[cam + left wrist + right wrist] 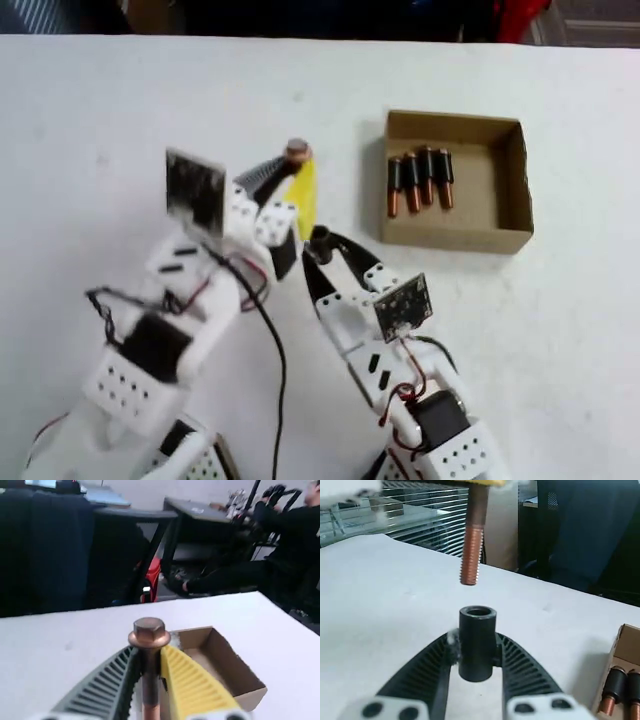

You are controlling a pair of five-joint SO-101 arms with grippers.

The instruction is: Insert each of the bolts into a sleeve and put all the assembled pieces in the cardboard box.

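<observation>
Left gripper (149,656) is clamping the bolt (148,631) upright, head up, thread pointing down at the sleeve (477,625). The right gripper (476,644) is pinching the sleeve upright, bore up, near the box (511,175). Right wrist view is showing thread and bore apart; high view, four assembled pieces (420,180) lying in the box.

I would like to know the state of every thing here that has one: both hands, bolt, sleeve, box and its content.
left hand: shut on the bolt.
bolt: upright, head up, threaded end just above the sleeve, not yet inserted.
right hand: shut on the sleeve.
sleeve: upright, bore facing up, empty.
cardboard box: open on top, holding assembled pieces.
assembled pieces: four, lying side by side in the box.
</observation>
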